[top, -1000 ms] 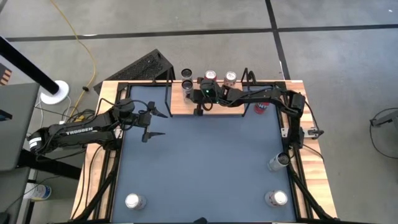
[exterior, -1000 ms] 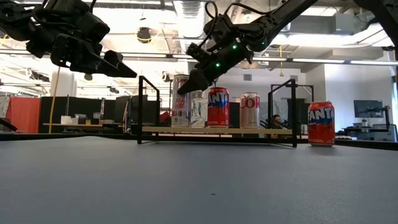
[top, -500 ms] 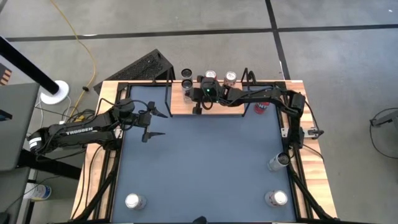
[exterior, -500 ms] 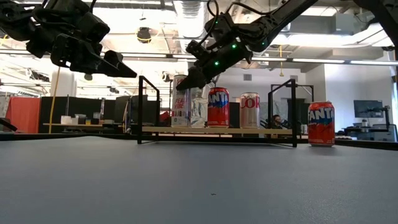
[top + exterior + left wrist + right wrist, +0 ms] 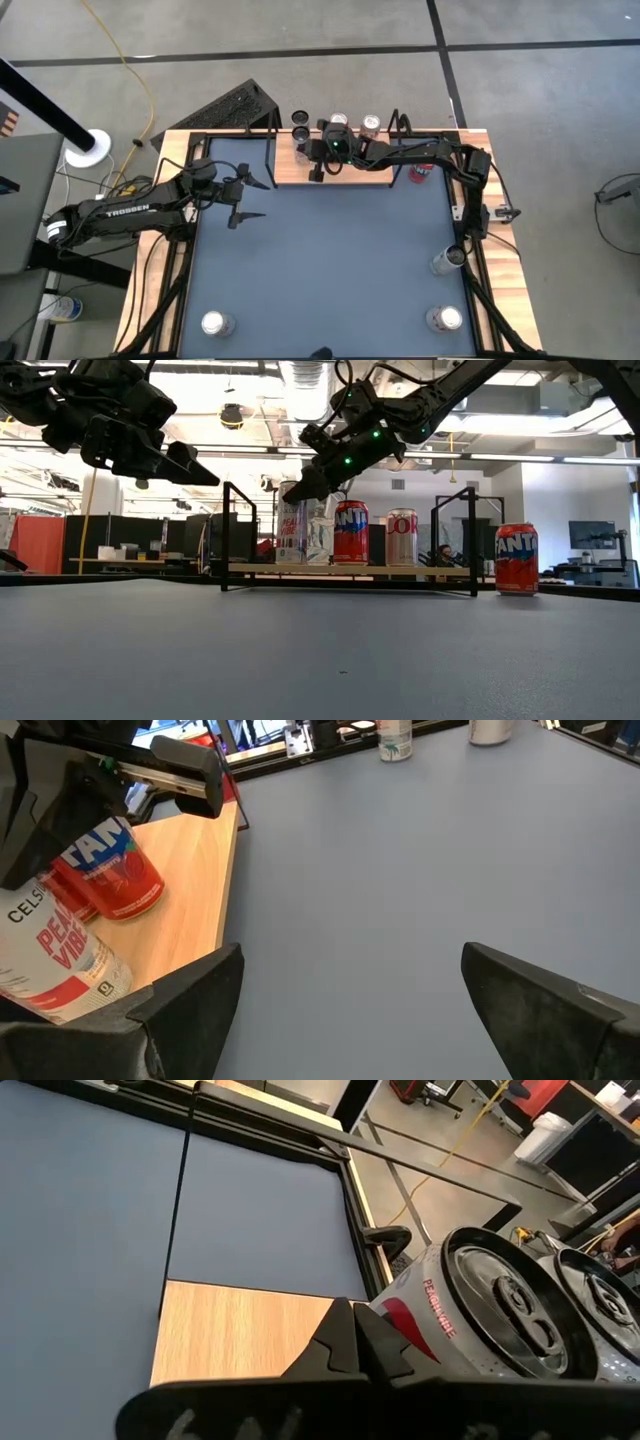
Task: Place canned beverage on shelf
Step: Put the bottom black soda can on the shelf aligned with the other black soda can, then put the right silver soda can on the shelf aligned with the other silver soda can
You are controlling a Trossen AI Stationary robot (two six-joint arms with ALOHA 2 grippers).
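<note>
The shelf (image 5: 290, 176), a light-wood board on a black wire frame, stands at the table's far edge. On it stand a tall white can (image 5: 292, 532), a silver can (image 5: 318, 535) behind it, a red can (image 5: 350, 532) and a white can (image 5: 401, 537). A red Fanta can (image 5: 517, 558) stands on the table to the shelf's right. My right gripper (image 5: 288, 498) is shut, with its tips beside the tall white can's (image 5: 440, 1320) upper side. My left gripper (image 5: 257, 198) hangs open to the left of the shelf, holding nothing. My right gripper (image 5: 352, 1330) has its shut fingers next to the tall white can's side (image 5: 400, 1315), just below the rim, coming level from the table's right. I cannot tell whether they touch it. The can stands upright on the shelf board (image 5: 240, 1330).
Three more cans stand on the blue tabletop: one by the right edge (image 5: 447, 261), one at the near right corner (image 5: 445, 319), one at the near left corner (image 5: 215, 323). The shelf's black wire ends (image 5: 225, 535) rise at both sides. Wooden rails (image 5: 505, 260) border the table.
My right gripper's shut tips have tipped up a little, from the tall white can's upper body to about its rim. The cans stand as before.
</note>
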